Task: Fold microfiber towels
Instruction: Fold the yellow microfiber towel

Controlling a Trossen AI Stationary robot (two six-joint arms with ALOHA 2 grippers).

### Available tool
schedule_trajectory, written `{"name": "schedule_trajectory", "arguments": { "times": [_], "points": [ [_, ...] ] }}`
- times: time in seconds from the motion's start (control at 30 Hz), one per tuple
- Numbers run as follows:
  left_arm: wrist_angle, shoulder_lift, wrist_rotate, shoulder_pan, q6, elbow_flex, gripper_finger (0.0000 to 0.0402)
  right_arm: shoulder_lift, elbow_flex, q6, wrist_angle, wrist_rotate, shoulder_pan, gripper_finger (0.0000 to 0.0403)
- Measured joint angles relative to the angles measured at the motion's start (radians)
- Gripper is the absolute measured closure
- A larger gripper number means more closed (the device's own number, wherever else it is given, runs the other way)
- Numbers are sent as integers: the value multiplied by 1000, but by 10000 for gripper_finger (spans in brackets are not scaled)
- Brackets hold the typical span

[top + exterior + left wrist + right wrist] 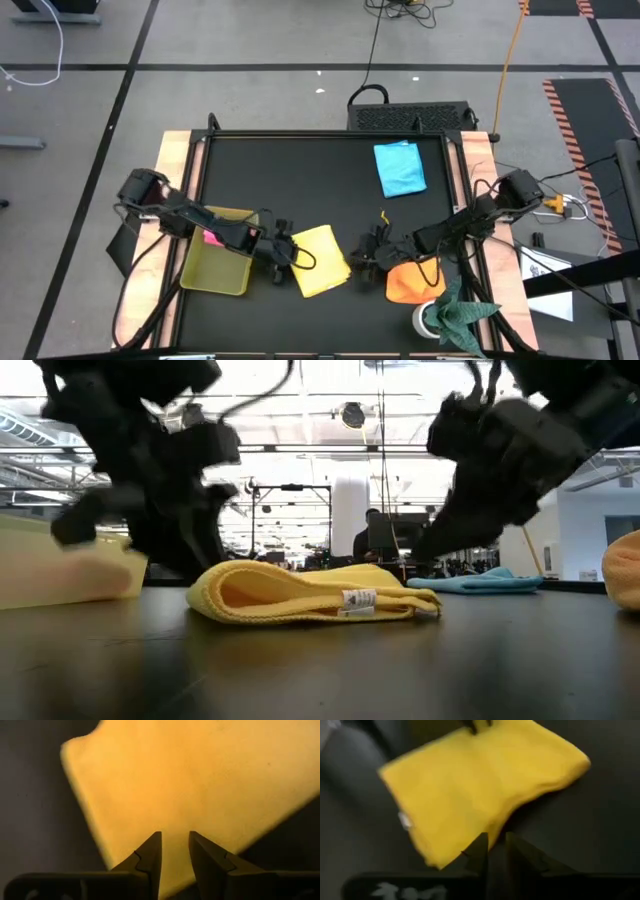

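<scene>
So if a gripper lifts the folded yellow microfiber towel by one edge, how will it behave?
The folded yellow microfiber towel would probably droop and unfold: in the low view its layers curve softly around a loose fold. It looks light, being thin cloth. Pushed on the dark tabletop, it would likely bunch up rather than slide as one piece.

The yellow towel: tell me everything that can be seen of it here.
The yellow towel is soft, fuzzy cloth, folded over into a flat oblong with a rounded fold edge and a small white tag. It lies on the black tabletop between the left hand and right hand, beside the yellow-green tray. Neither hand visibly grips it.
</scene>
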Motion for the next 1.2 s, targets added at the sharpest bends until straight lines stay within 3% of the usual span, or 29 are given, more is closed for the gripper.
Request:
{"name": "schedule_trajectory", "arguments": {
  "times": [0.23,0.43,0.57,0.83,1.07,1.2],
  "points": [
    [-3,-67,15,4,-112,5,300,26,1,-130,214,-26,-69,268],
    [50,13,29,71,-85,2,300,101,5,-167,320,-99,-185,267],
    [265,130,66,151,-13,3,300,90,3,-180,329,-95,-190,282],
    [675,323,263,230,217,45,300,-49,-1,-222,212,-94,-79,306],
    [592,285,292,158,302,181,300,-90,-25,-180,85,104,11,310],
    [506,229,239,88,275,212,300,-59,-57,-109,17,115,-17,309]
  ]
}}
